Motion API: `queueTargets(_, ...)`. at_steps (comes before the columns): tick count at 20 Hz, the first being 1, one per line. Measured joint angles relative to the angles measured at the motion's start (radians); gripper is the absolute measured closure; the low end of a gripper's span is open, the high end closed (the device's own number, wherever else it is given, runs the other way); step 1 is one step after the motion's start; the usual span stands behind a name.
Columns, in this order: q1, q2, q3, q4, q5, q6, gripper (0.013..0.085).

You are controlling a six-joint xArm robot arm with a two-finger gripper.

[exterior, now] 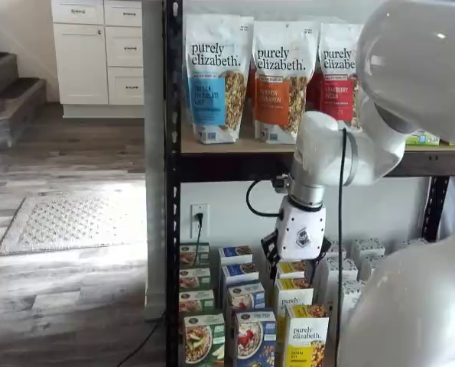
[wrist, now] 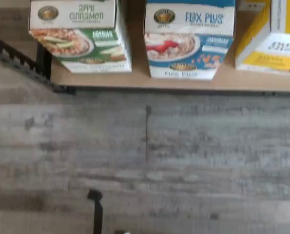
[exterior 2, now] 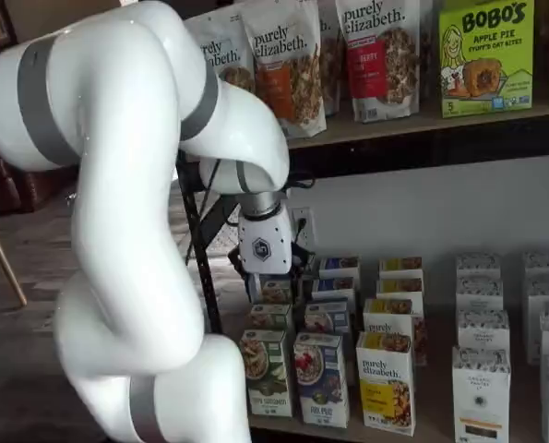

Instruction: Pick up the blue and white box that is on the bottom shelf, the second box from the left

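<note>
The blue and white box [wrist: 188, 39], a "Flax Plus" carton picturing a bowl with red berries, stands upright at the front of the bottom shelf [wrist: 183, 80]. It is between a green carton [wrist: 79, 36] and a yellow one [wrist: 274, 34]. Both shelf views show the same box [exterior: 254, 340] [exterior 2: 322, 378] in the front row. My gripper [exterior: 292, 264] [exterior 2: 272, 272] hangs over the floor in front of the shelf, toward the shelf's left side, higher than the box tops. It holds nothing, and its black fingers [exterior: 270, 248] stand spread and open.
More cartons fill the rows behind, with white cartons [exterior 2: 482, 369] further right. Tall granola bags [exterior: 277, 76] stand on the upper tier above my wrist. The black rack post [exterior: 172, 191] rises at the left. Grey plank floor [wrist: 145, 156] lies before the shelf.
</note>
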Motion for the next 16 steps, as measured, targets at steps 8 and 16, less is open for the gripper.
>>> queueTargets(8,-0.005,0.184,-0.042,-0.036,-0.187,0.012,0.0130)
queueTargets(16,0.005,0.368,-0.101,-0.062,-0.334,0.040,0.0130)
